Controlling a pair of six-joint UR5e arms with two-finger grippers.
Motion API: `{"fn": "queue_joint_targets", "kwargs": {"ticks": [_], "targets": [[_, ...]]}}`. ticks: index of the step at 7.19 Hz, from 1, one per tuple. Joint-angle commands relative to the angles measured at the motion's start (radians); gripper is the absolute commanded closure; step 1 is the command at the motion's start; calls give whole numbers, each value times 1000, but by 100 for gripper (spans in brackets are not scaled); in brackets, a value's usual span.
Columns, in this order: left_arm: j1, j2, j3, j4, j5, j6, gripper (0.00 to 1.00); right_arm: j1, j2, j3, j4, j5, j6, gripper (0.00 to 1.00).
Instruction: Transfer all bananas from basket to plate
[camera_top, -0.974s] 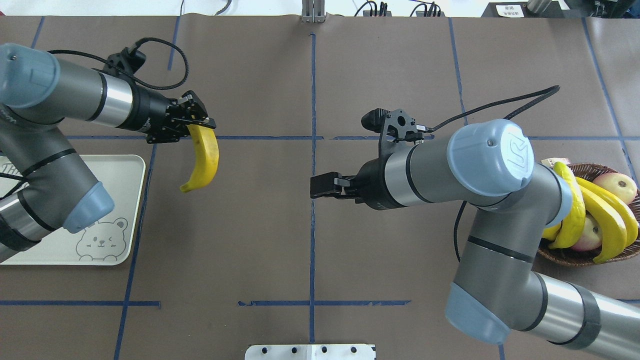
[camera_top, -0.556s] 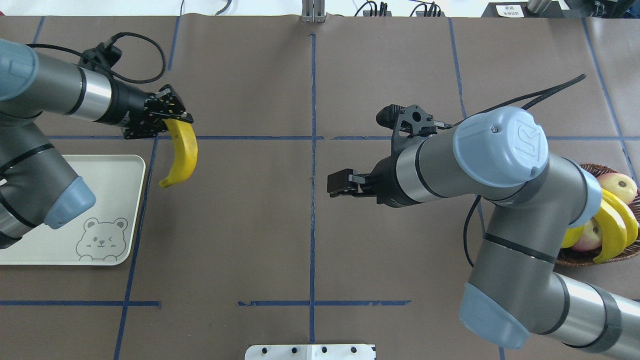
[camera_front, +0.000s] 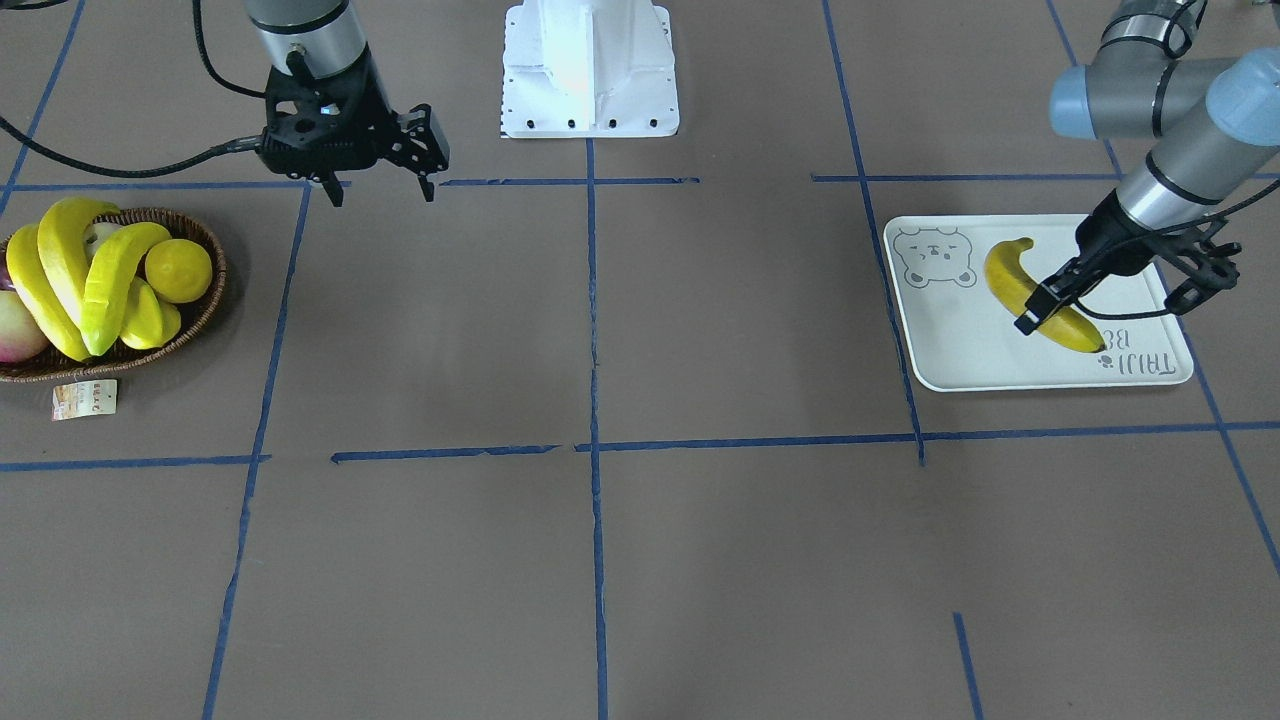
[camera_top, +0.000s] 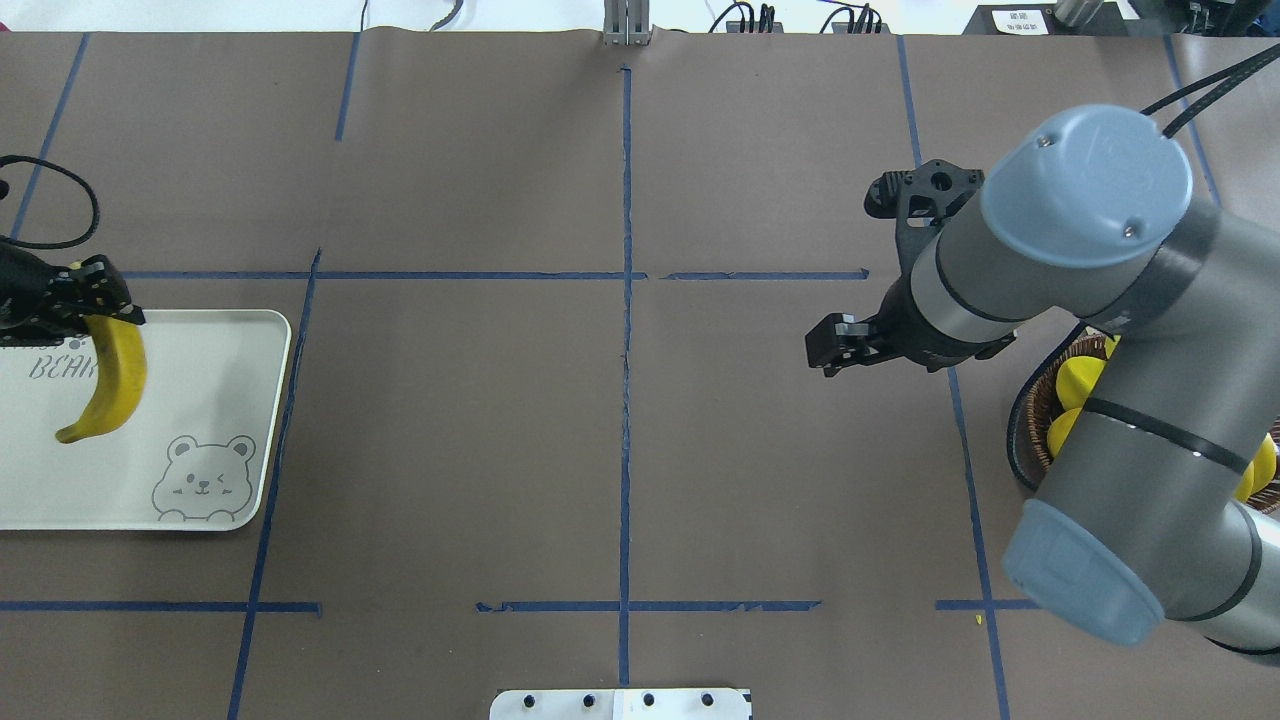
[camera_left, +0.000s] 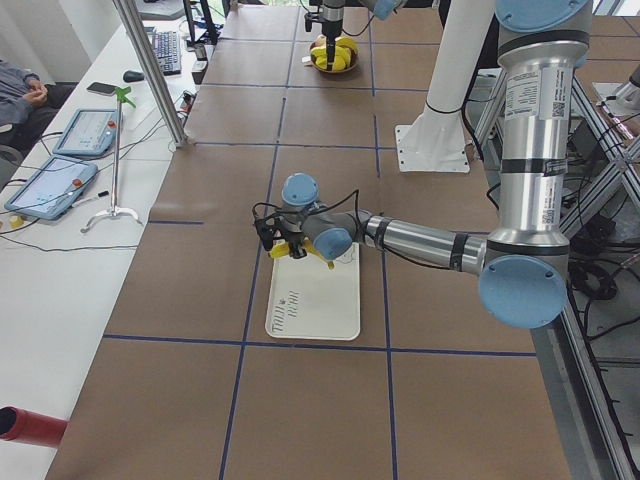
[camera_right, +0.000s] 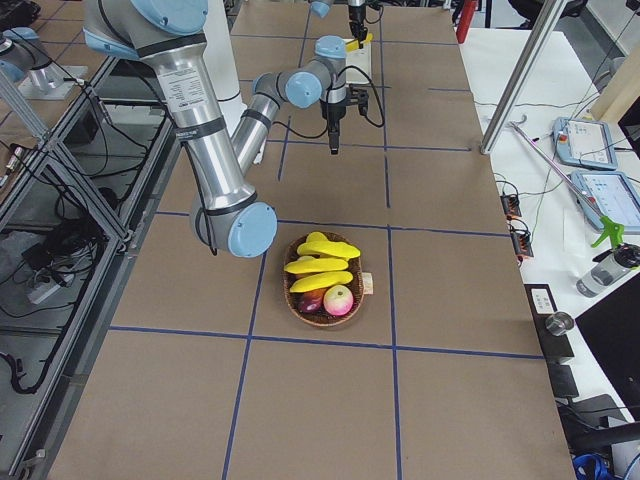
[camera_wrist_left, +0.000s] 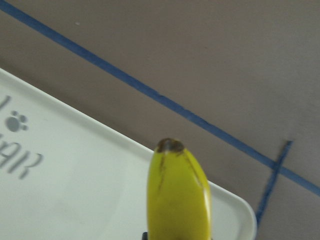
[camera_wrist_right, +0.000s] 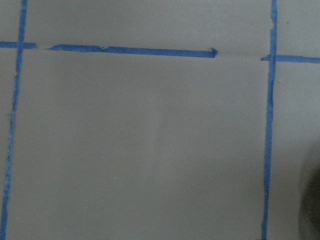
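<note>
The left pincer (camera_front: 1035, 315), clenched on one banana (camera_front: 1008, 275), has carried it from over the bare bench (camera_front: 700, 330) to above the plate (camera_front: 960, 355). The fruit now hangs low between the bear face (camera_front: 935, 258) and the lettering (camera_front: 1140, 365), though I cannot tell whether it touches. The first delivery seems to want a little more carrying and lowering before the release. Farther off, the right pincer (camera_front: 382, 192), fingers spread and empty, has drawn back toward the basket (camera_front: 205, 310), where the other bananas (camera_front: 60, 265) wait.
</note>
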Motion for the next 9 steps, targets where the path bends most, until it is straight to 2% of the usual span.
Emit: {"fn": "queue_joint_targets", "kwargs": {"ticks": [1, 3, 6, 7, 9], "targets": [[-36, 53, 49, -7, -3, 136, 100, 133, -103, 3, -3, 101, -235, 1], [-88, 53, 130, -9, -1, 248, 100, 205, -185, 6, 5, 130, -406, 1], [-88, 37, 251, -73, 3, 241, 95, 206, -194, 25, 8, 132, -407, 1], [-85, 33, 267, -108, 3, 217, 85, 206, -196, 31, 8, 132, -405, 1], [-84, 19, 272, -112, 2, 202, 18, 204, -196, 28, 8, 132, -404, 1]]}}
